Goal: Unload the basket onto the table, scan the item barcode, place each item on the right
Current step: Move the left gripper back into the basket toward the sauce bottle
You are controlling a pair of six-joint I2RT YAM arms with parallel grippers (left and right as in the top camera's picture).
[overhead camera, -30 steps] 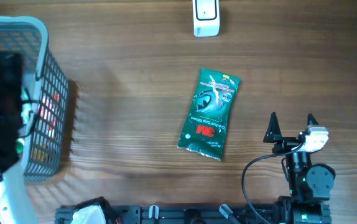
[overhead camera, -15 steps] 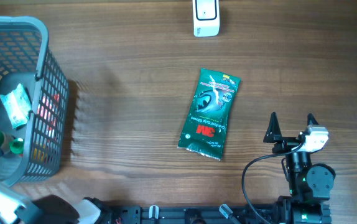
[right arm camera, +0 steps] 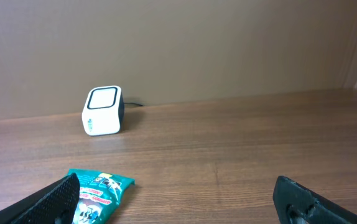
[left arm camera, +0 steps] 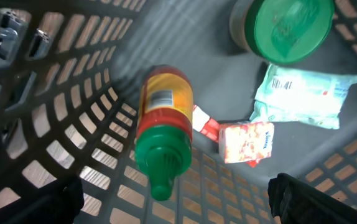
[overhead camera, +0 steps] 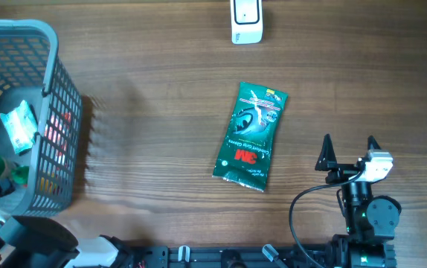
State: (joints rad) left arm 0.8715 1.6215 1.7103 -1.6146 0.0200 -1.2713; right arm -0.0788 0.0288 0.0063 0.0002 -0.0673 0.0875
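Green packet left of right tool

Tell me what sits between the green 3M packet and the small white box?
Nothing: only bare wooden tabletop separates the green 3M packet from the white barcode scanner, clearest in the overhead view.

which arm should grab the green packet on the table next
Right. The open right pincer sits near the flat green plastic packet, which shows in its wrist view; the open left pincer is away at the grey plastic mesh basket.
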